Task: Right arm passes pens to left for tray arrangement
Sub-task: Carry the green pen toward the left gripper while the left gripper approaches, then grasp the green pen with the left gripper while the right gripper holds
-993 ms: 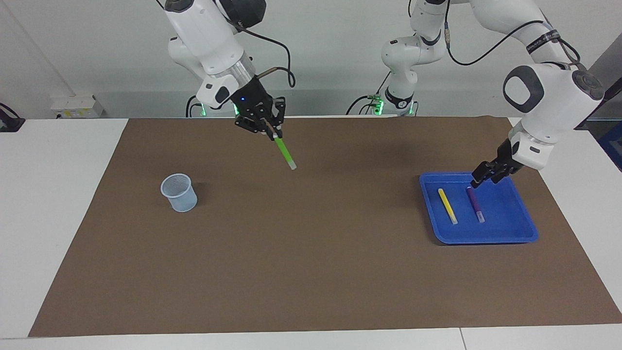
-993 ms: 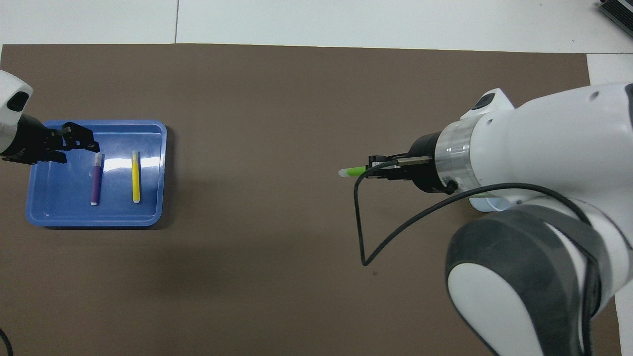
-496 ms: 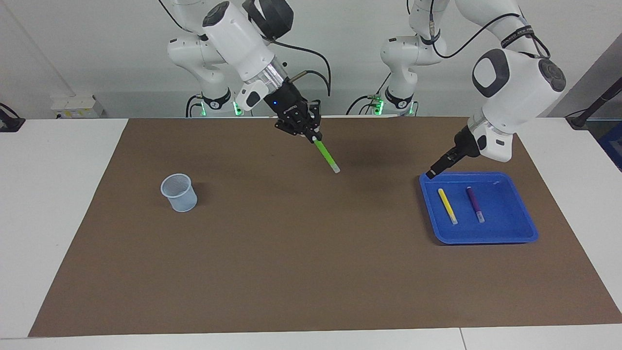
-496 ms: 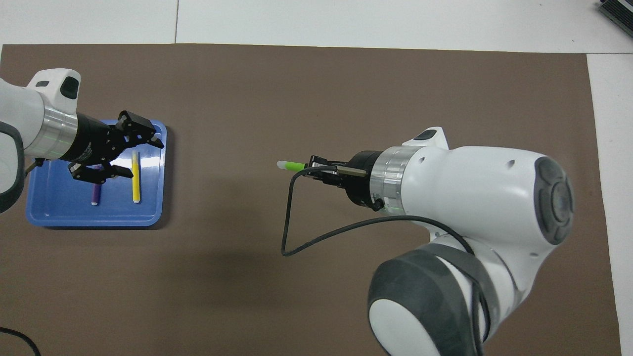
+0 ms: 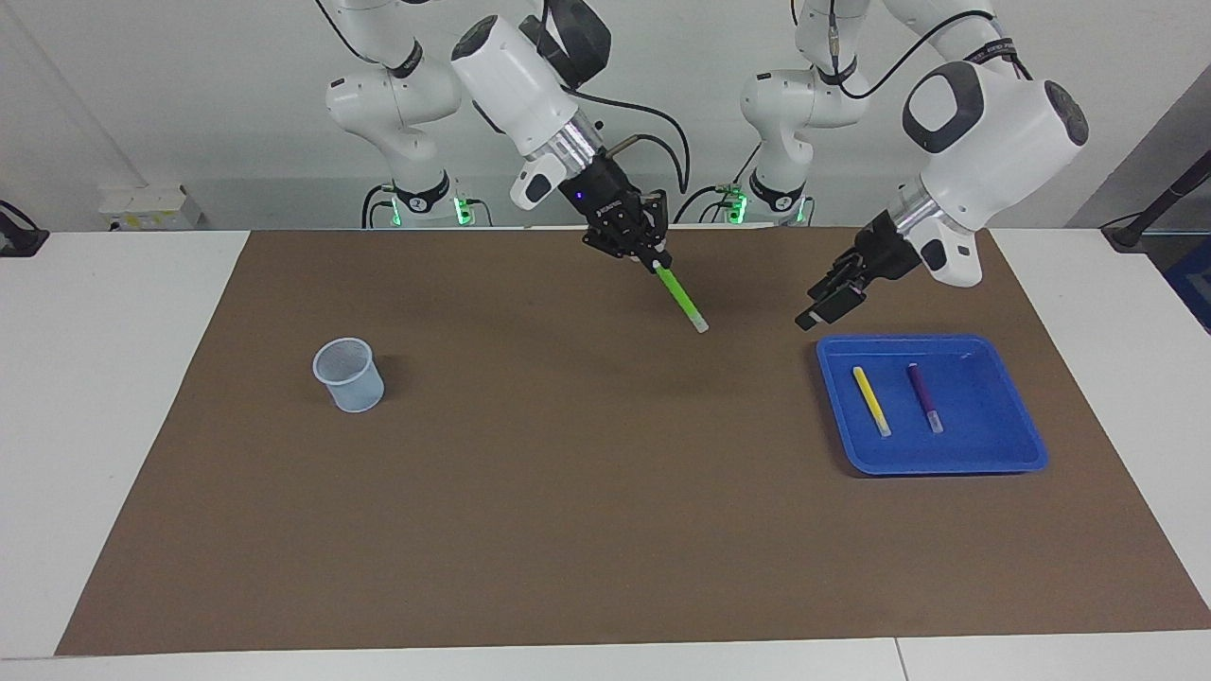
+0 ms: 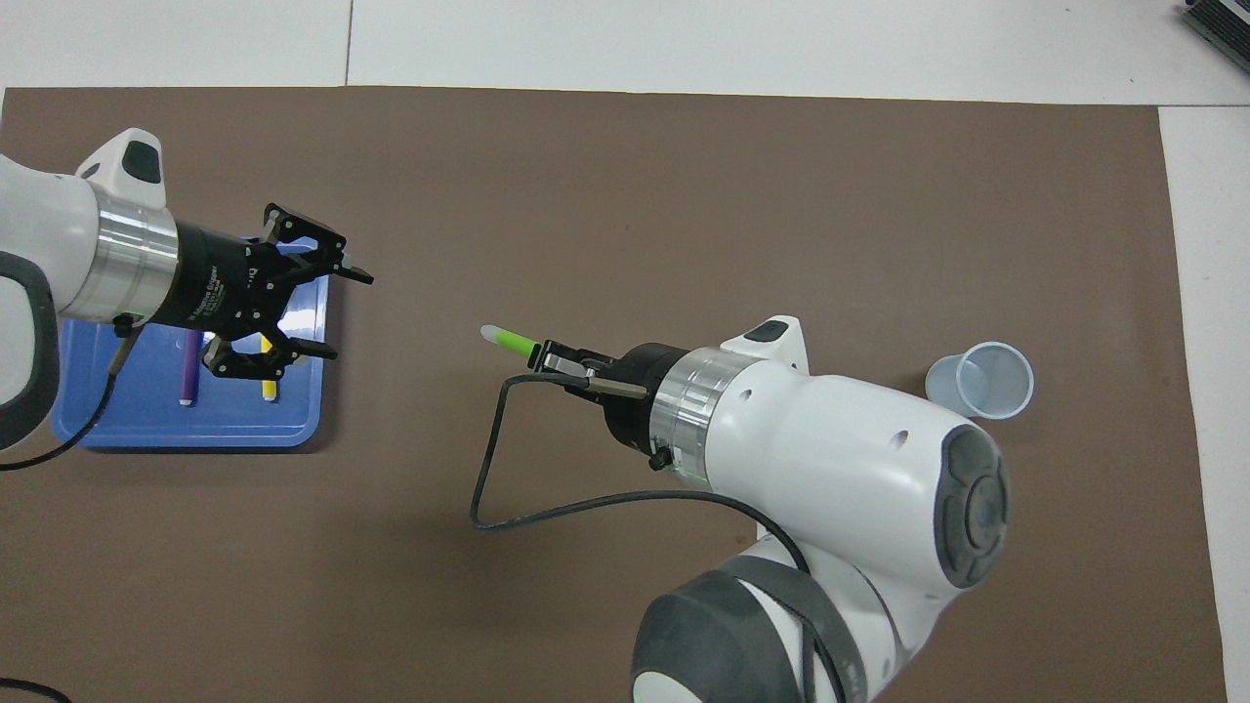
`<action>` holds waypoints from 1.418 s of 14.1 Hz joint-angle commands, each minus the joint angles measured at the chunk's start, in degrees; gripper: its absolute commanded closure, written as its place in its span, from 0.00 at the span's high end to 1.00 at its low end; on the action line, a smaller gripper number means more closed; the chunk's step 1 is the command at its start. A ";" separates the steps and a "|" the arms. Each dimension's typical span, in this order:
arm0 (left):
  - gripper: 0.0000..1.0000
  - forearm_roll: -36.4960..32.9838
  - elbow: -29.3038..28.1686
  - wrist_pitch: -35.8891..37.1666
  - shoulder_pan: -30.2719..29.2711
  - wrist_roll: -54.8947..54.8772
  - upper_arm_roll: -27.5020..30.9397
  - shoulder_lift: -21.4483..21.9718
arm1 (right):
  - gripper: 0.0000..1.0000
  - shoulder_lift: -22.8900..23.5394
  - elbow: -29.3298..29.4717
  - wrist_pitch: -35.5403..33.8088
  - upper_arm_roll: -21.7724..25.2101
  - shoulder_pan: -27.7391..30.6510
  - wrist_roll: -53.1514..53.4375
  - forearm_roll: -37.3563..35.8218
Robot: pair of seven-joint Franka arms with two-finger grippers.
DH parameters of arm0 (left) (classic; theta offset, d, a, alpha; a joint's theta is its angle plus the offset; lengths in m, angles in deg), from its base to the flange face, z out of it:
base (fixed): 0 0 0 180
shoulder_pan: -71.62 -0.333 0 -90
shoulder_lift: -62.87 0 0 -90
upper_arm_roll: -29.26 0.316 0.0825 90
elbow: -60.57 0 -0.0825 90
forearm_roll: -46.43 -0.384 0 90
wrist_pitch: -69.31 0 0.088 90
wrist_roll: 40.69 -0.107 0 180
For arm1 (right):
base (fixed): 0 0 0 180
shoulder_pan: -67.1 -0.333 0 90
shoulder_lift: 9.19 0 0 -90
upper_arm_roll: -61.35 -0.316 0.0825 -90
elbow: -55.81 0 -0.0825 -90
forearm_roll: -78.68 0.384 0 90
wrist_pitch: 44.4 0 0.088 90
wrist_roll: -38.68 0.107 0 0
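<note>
1. Right gripper (image 5: 651, 255), raised over the brown mat (image 5: 568, 530) near the table's middle, is clenched on the green pen (image 5: 683, 301); the pen's pale tip slants down toward the left gripper.
2. Left gripper (image 5: 831, 301) hangs with fingers spread and nothing between them, above the mat just beside the tray's robot-side corner.
3. Blue tray (image 5: 1012, 454), at the left arm's end, holds the yellow pen (image 5: 870, 400) and purple pen (image 5: 924, 396) side by side, apart.
4. Translucent cup (image 5: 349, 375) stands at the right arm's end.
</note>
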 commanded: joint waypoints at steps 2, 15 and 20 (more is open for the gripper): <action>0.79 8.14 -5.52 -6.97 2.16 8.65 0.43 2.79 | 0.00 0.50 -1.32 4.71 0.18 -1.98 1.84 1.39; 0.82 9.57 -13.52 -20.61 11.47 16.65 0.43 5.25 | 0.00 2.08 -1.14 6.93 0.18 -3.31 2.81 2.26; 0.23 9.57 -13.44 -19.73 11.83 16.65 0.52 5.42 | 0.00 2.26 -0.97 6.92 0.18 -3.31 2.72 2.26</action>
